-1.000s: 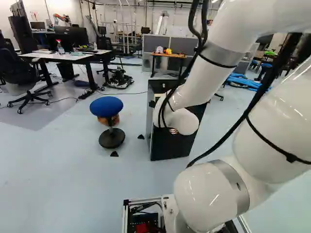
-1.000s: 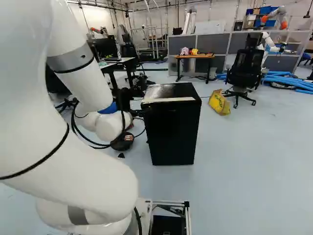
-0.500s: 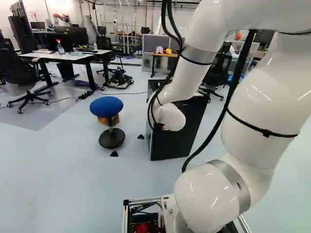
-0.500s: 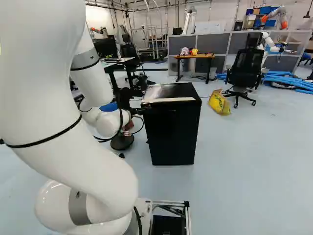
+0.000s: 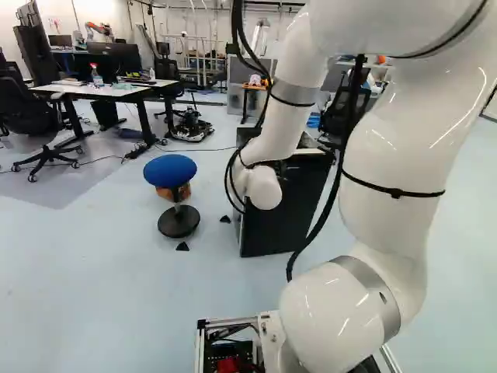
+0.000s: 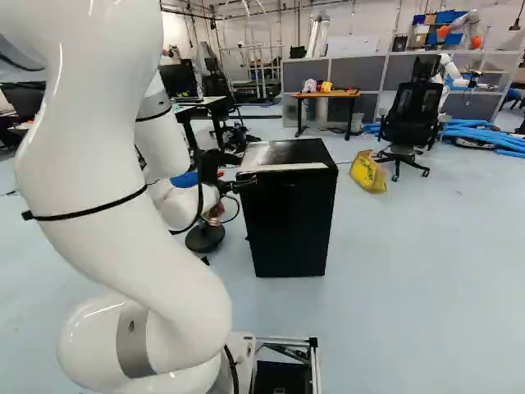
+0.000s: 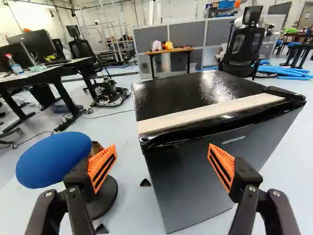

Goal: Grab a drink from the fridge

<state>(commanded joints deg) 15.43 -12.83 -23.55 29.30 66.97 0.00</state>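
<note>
The open, orange-padded black two-finger gripper (image 7: 162,152) could, if driven forward off-line, snag a fingertip on the front edge of the boxy black fridge (image 7: 190,93) and shove it instead of opening its shut door (image 7: 181,186). The fridge stands just ahead; the drink, unseen, is presumably inside it.

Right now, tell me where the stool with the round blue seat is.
The blue-seated round stool stands left of the black box-shaped fridge in the left base view, near its side.
</note>
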